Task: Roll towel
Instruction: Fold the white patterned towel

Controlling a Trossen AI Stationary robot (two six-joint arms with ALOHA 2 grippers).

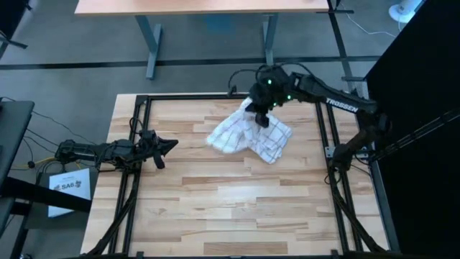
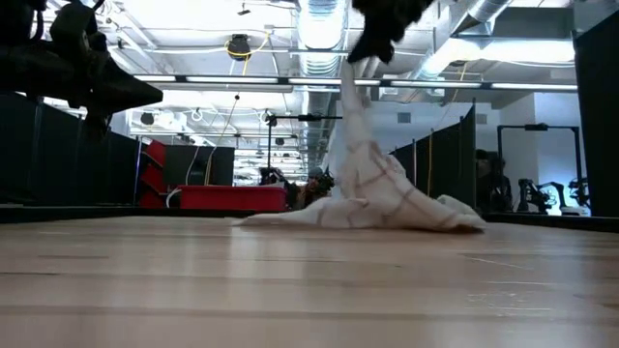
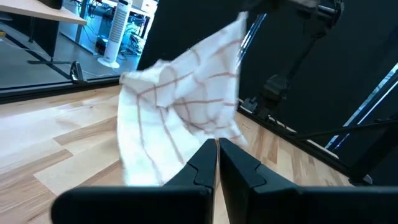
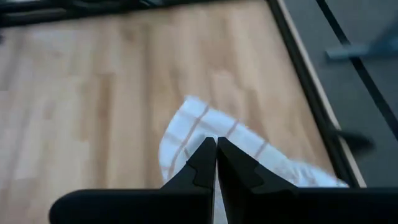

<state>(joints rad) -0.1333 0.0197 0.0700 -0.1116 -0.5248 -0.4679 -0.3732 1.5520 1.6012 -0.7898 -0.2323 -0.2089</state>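
Cloth: thin white towel point(image 1: 251, 133) with reddish-brown check lines, crumpled, not yet flat and not yet rolled.
Where: toward the far right part of the wooden table point(image 1: 215, 208); one part is drawn up into a peak, the rest trails in a heap on the boards, as the low view shows.
Right gripper point(image 1: 261, 115): pinched shut on the towel at the top of that peak, raised above the table; in its own wrist view the fingers meet tip to tip with cloth hanging below them.
Left gripper point(image 1: 162, 146): closed and holding nothing, waiting raised at the left side of the table, well apart from the towel, pointed toward it.
Handling, as I judge it: very light and limp; it drapes and folds under its own weight, has no stiffness to hold a shape, and will drag and bunch rather than slide cleanly over the wood. Not fragile.
Grip advice: a corner or hem is the best hold, with a single layer between the fingertips. A pinch mid-cloth gathers several layers and leaves it wadded.
Next need, as I judge it: two corners held apart, one per gripper, to spread it flat before any rolling starts.
Risk: thin cloth can slip from a narrow pinch, or fold back on itself when laid down.
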